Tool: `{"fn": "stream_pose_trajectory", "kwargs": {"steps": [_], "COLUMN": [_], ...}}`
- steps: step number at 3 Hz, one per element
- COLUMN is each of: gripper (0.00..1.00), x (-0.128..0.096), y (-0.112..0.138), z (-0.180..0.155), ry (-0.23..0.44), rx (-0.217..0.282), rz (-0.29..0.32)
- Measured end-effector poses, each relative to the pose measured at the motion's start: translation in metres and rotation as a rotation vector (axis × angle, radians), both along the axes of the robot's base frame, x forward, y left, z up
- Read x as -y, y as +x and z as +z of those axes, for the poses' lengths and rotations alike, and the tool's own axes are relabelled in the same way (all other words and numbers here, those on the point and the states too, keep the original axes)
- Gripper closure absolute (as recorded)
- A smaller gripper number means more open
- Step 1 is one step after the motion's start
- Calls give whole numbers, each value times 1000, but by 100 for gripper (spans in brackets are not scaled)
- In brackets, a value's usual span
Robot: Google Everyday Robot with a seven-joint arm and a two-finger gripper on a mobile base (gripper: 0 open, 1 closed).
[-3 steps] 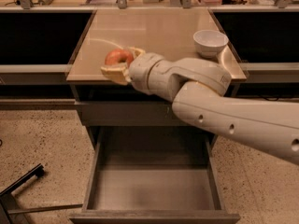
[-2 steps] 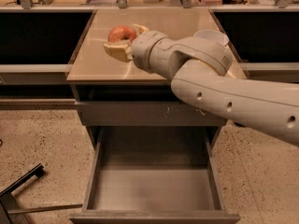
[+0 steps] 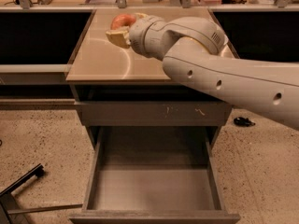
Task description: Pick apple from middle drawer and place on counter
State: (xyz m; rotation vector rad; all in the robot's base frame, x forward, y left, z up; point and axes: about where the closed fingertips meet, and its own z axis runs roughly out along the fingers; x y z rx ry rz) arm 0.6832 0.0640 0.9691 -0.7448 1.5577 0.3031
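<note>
The red-orange apple point(image 3: 122, 20) sits between my gripper's pale fingers point(image 3: 119, 35) over the far left part of the tan counter point(image 3: 100, 62). My gripper point(image 3: 120, 26) is shut on the apple, at the end of my white arm point(image 3: 219, 73), which reaches in from the right. I cannot tell whether the apple touches the counter. Below, the middle drawer point(image 3: 154, 190) is pulled wide open and its flat grey bottom is bare.
The white bowl is hidden behind my arm. A grey front panel point(image 3: 154, 113) with pale scratches sits above the open drawer. Dark openings flank the counter. A black metal bar point(image 3: 21, 183) lies on the speckled floor at lower left, and a small dark object point(image 3: 243, 121) lies at right.
My gripper has carried the apple farther back over the counter, away from the front edge. My arm now covers the white bowl. The drawer has not moved.
</note>
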Motion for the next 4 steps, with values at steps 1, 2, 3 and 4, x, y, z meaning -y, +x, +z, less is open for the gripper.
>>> {"fn": "stream_pose_trajectory", "kwargs": {"steps": [1, 2, 3, 4], "gripper": [100, 100, 100, 100], "x": [0, 11, 27, 32], "y": [0, 16, 61, 93], "z": [0, 8, 18, 7], "ry": [0, 17, 33, 86], "rx": [0, 5, 25, -55], "rz": [0, -30, -80, -137]}}
